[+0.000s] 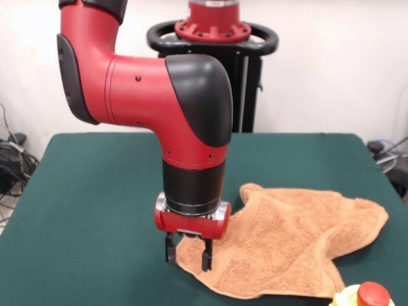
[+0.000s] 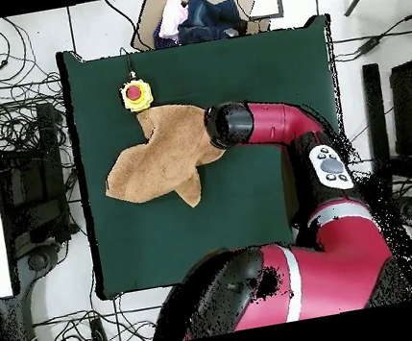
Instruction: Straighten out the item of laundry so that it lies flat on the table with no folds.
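The item of laundry (image 1: 299,242) is an orange-tan towel, rumpled on the green table (image 1: 95,191), with a raised fold running to its far corner and flaps spreading right. My gripper (image 1: 188,255) points straight down over the towel's left corner. It is open, its two black fingers (image 1: 170,248) straddling the towel's edge close to the table. In the overhead view the towel (image 2: 159,157) lies in the upper left part of the table (image 2: 262,72). There the arm's black wrist (image 2: 225,124) sits over the towel's right edge and hides the fingers.
A yellow object with a red top (image 1: 366,296) stands just by the towel's near right corner, also seen from above (image 2: 136,94). A cardboard box of clothes (image 2: 194,15) sits beyond the table's edge. Cables lie on the floor around the table.
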Robot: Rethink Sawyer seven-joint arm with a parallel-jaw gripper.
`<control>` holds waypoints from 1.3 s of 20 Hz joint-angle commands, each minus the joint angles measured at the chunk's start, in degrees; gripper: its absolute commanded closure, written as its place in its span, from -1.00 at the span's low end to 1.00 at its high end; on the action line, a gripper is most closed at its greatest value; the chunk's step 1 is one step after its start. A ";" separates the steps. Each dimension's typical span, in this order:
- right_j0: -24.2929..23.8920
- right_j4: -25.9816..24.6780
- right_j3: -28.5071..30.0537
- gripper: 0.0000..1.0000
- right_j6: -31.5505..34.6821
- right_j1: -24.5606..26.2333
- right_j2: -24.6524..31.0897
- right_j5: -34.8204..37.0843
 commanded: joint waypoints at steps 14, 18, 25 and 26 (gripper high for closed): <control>0.69 1.03 4.44 -1.00 2.36 -0.52 4.77 4.30; 1.16 0.35 2.64 -1.00 1.89 0.45 4.34 4.08; 0.64 -0.56 -2.71 -1.00 -0.50 5.41 5.36 3.01; 0.47 -0.65 -3.47 -1.00 -0.98 6.16 5.67 2.89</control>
